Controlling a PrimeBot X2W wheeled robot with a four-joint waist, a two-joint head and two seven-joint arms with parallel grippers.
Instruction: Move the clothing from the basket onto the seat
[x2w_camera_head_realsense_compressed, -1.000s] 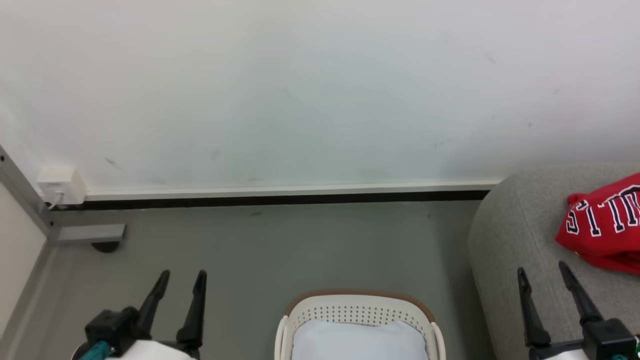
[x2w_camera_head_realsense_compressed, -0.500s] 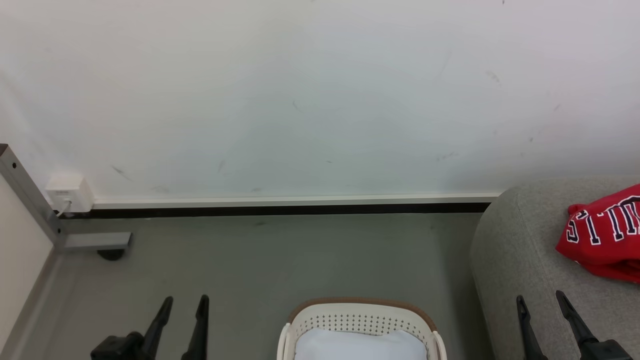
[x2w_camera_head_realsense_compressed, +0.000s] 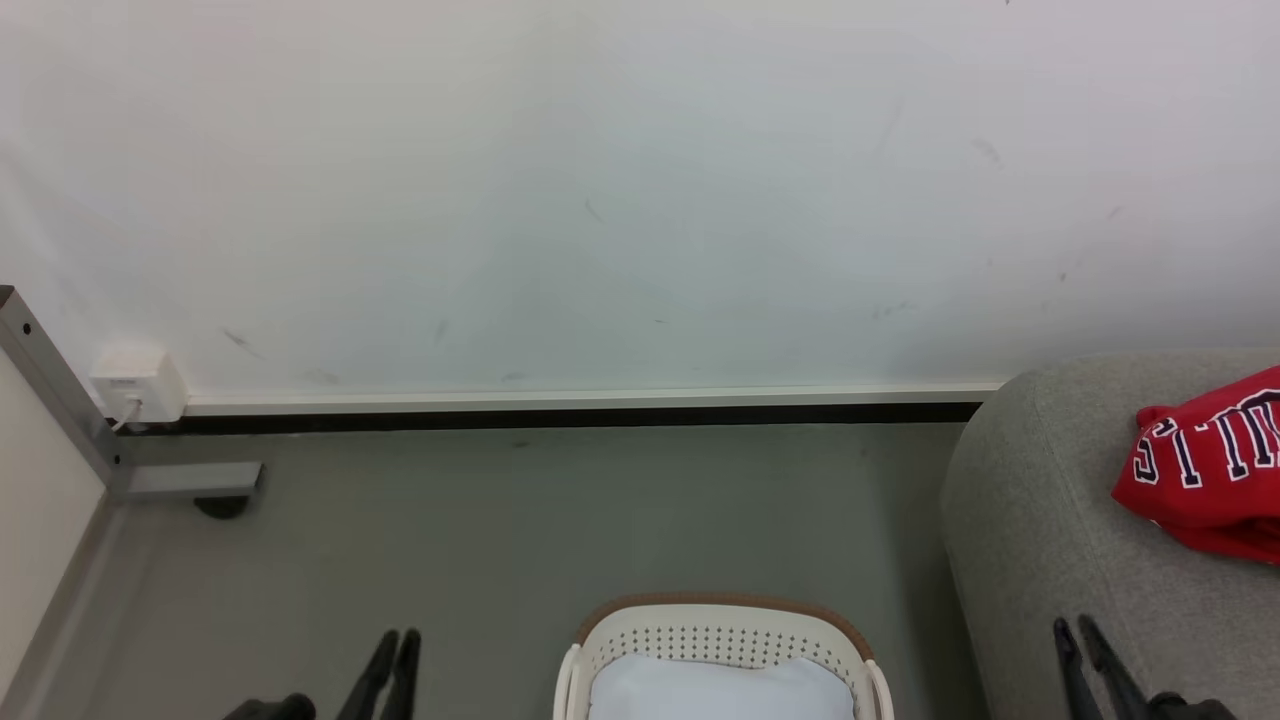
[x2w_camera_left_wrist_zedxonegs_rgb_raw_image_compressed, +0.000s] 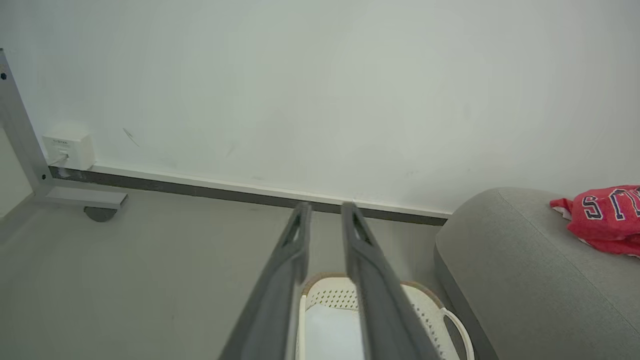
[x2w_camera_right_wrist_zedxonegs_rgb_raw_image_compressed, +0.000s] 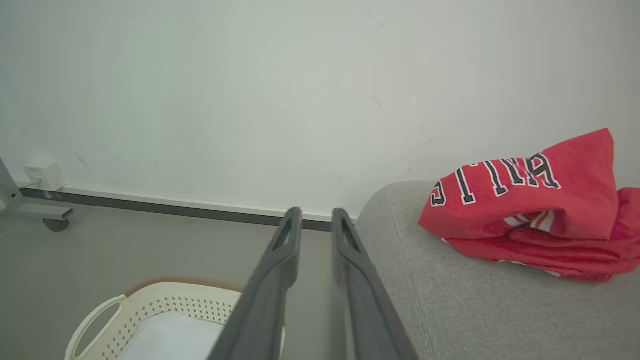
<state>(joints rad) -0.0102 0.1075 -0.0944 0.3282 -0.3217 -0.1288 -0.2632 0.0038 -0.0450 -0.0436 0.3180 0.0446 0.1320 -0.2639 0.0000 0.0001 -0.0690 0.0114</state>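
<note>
The clothing (x2w_camera_head_realsense_compressed: 1210, 470), a bright red jersey with block lettering, lies crumpled on the light grey seat (x2w_camera_head_realsense_compressed: 1040, 500) at the right; it is also in the left wrist view (x2w_camera_left_wrist_zedxonegs_rgb_raw_image_compressed: 605, 215) and the right wrist view (x2w_camera_right_wrist_zedxonegs_rgb_raw_image_compressed: 525, 200). The cream basket (x2w_camera_head_realsense_compressed: 720, 602) with a brown rim stands on the floor at the bottom centre and holds a plain white pad (x2w_camera_head_realsense_compressed: 720, 690). My left gripper (x2w_camera_head_realsense_compressed: 397, 640) is low, to the left of the basket. My right gripper (x2w_camera_head_realsense_compressed: 1072, 628) is low over the seat's front. Each has a narrow gap between its fingers and holds nothing.
A white wall with a dark baseboard runs across the back. A white socket box (x2w_camera_head_realsense_compressed: 135, 385) and a grey metal frame foot on a caster (x2w_camera_head_realsense_compressed: 190, 482) are at the far left. Bare grey floor lies between the basket and the wall.
Both grippers have dropped toward the bottom edge of the head view, and their fingers have drawn much closer together. The jersey, basket and pad lie as before.
</note>
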